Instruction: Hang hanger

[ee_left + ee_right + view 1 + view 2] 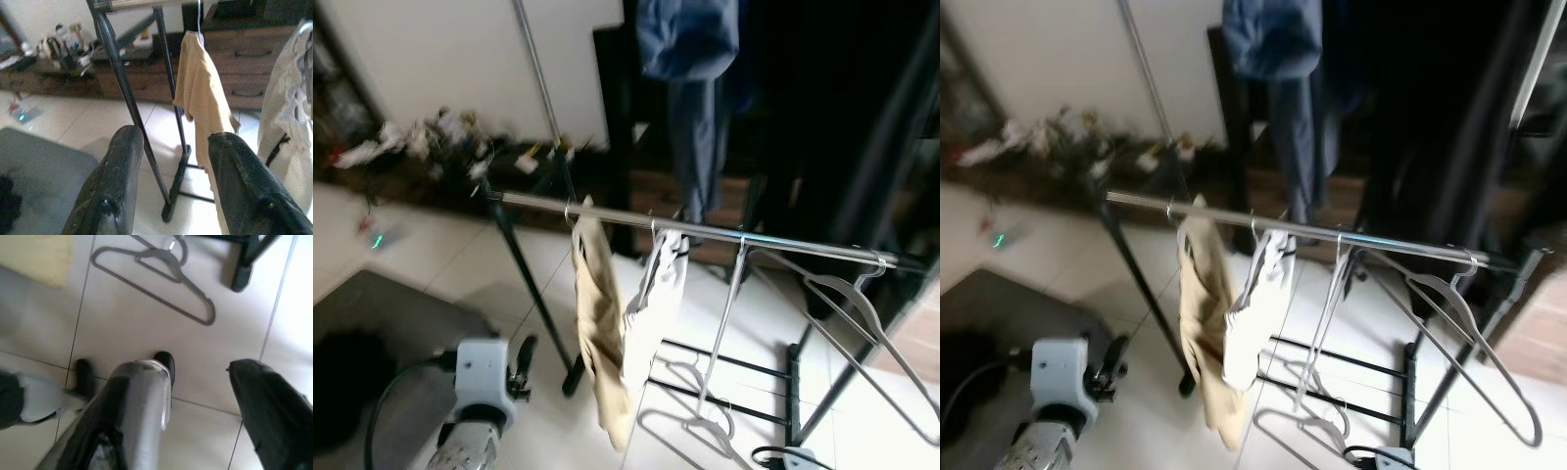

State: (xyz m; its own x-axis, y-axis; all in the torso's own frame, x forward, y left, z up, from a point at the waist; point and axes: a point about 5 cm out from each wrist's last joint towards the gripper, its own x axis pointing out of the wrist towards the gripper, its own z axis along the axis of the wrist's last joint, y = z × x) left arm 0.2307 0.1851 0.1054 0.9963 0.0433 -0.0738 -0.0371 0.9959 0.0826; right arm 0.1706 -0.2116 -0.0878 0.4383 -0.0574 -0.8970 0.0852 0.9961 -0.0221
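The left arm's silver wrist (pixel 475 392) is sitting nearest the head camera, at about seven o'clock, low and moving. Its left gripper (pixel 173 191) is standing wide apart with nothing between its fingers, looking at the rack's dark leg (pixel 132 107) and the tan garment (pixel 200 98). The right gripper (pixel 195 406) is also gaping open and holding nothing, pointing down at the tiled floor (pixel 146 323). On that floor a grey hanger (pixel 156 271) is lying flat, at twelve o'clock from the fingers and near the rack's foot (pixel 247 262); in the head view it is lying at about five o'clock (pixel 690 421), below the rail (pixel 705 230). The rail is already carrying the tan garment, a white garment (pixel 651 294) and two bare hangers (pixel 852 304) toward three o'clock. Judging by this, the step in hand is picking up the floor hanger. The right gripper is going to need to come down over one thin arm of it, near the hook, and pinch squarely, since thin wire on smooth tile is likely to slide. A free stretch of rail is lying between the white garment and the bare hangers.
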